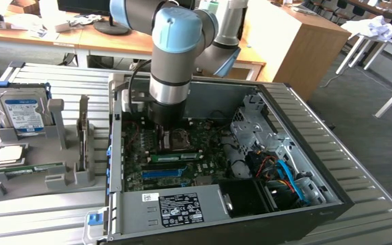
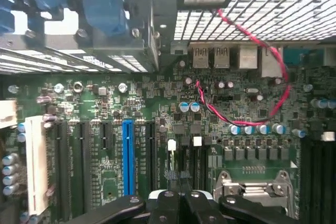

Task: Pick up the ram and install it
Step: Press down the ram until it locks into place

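Hovering inside the open computer case (image 1: 318, 199), my claw (image 2: 181, 203) sits closed and empty above the motherboard (image 2: 157, 124). I see the ram (image 1: 27, 168) lying in the grey holder (image 1: 67, 178) on the worktop (image 1: 39, 214).

The counter (image 1: 39, 214) is ribbed grey metal with a dull sheen. The case (image 1: 332, 194) has matt black walls and bare perforated steel inside. The motherboard (image 2: 105, 108) is glossy green laminate with a blue plastic slot (image 2: 127, 156). The holder (image 1: 59, 176) is matt grey plastic. The arm (image 1: 172, 87) has brushed metal tubes and smooth blue caps. The end effector (image 2: 181, 203) is matt black.
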